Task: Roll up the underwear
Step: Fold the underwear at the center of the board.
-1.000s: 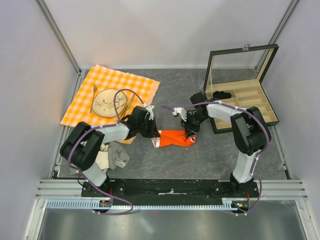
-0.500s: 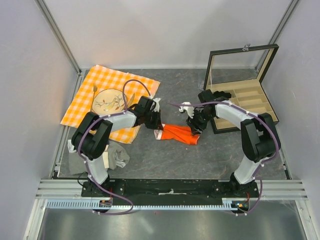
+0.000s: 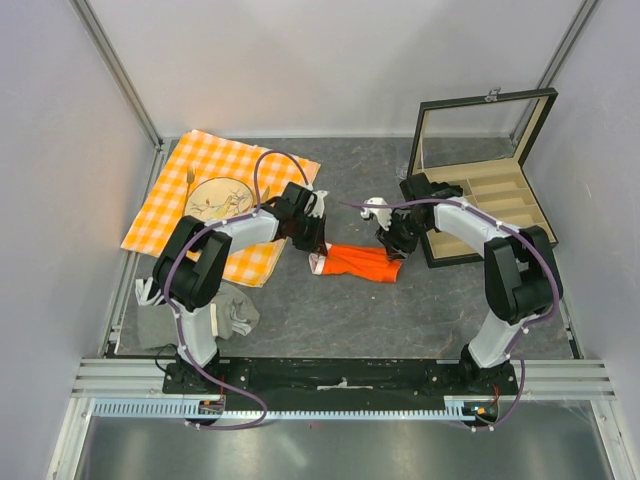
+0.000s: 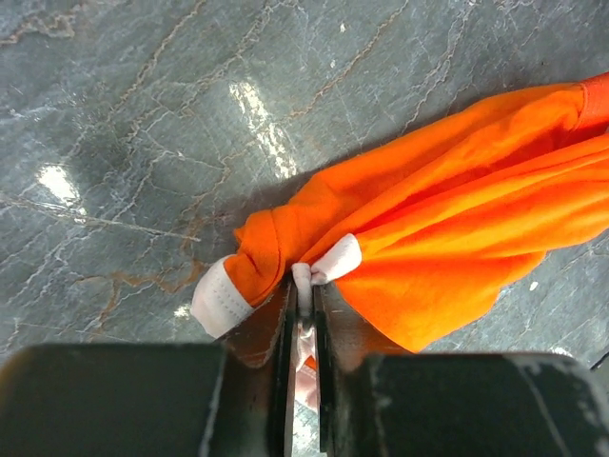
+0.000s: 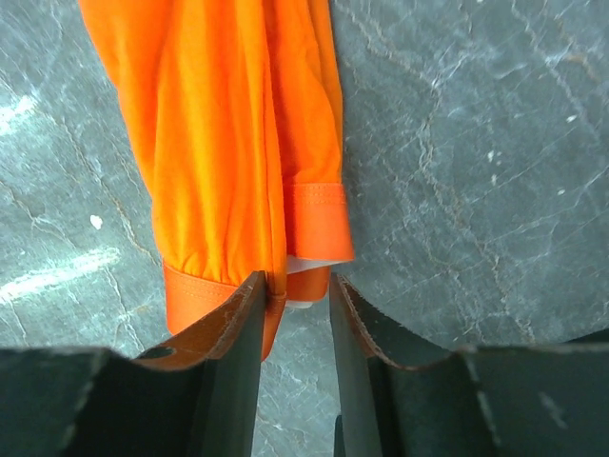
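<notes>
We saw the underwear (image 3: 358,262) stretched out over the grey stone-patterned table (image 3: 420,310), about midway between the two arms, drawn sideways into a long bunched strip. The left gripper (image 3: 315,250) was at its left end and the right gripper (image 3: 392,248) at its right end. In the left wrist view the fingers were almost together, only a thin slit between them, and a fold of the white trim (image 4: 335,259) was pinched in that slit; the orange cloth bunched up just beyond the tips and fanned away to the upper right. In the right wrist view the fingers (image 5: 233,324) stood a narrow way apart with the stitched hem of the garment loose between them, one of them pressed against the cloth; the rest of it ran straight away from the tips over the table. We could not tell whether the strip touched the table all along or hung slightly between the two grippers. An orange-and-white checked cloth (image 3: 190,150) lay at the far left with a plate (image 3: 215,200) on it. A box (image 3: 500,205) with its lid up stood at the right, just beyond the right arm, and some grey cloths (image 3: 232,312) lay near the left arm's base
</notes>
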Controlling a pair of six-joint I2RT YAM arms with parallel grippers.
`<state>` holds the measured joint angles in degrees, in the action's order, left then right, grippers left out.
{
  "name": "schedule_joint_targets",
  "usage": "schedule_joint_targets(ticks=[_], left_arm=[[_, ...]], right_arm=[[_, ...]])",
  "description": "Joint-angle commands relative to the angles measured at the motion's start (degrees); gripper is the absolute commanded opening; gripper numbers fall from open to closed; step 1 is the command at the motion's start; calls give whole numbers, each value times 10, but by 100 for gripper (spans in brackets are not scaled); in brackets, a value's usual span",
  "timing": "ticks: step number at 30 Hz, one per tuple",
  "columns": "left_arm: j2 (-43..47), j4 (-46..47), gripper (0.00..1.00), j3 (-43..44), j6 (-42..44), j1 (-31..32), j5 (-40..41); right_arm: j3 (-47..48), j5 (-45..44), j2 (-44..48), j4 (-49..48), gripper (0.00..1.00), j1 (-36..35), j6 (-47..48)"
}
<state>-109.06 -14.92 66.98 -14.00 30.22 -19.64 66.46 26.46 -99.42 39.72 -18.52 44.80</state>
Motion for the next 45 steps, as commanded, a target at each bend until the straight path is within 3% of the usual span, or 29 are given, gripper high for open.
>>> schedule_joint_targets(ticks=[1,5,12,15,16,19,20,25,32,37,45], left_arm=[[-23,-46,16,18,54,-11,41],[-23,-58,17,37,59,-11,38],[-26,-68,18,54,63,-11,34],[-27,-71,20,61,65,-11,32],[-28,-71,20,63,69,-11,32],[-41,-85,23,83,79,-11,32],[-45,-94,23,91,81,-11,34],[-66,-116,25,134,92,-12,34],[-76,-139,27,182,100,-15,31],[-71,-143,31,204,99,-20,22],[-57,-149,43,233,102,-27,21]], right_arm=[[43,39,-13,7,44,-2,-1],[65,51,-17,4,54,-5,-11],[92,3,-50,-18,51,-7,-41],[93,32,-29,7,52,-7,-2],[94,71,-21,25,53,-7,32],[97,139,11,178,60,-9,284],[90,142,29,234,64,-11,414],[-2,121,92,251,87,-26,633],[-68,34,92,107,80,-98,620],[-56,-3,52,71,70,-104,586],[-56,-34,32,33,70,-105,579]])
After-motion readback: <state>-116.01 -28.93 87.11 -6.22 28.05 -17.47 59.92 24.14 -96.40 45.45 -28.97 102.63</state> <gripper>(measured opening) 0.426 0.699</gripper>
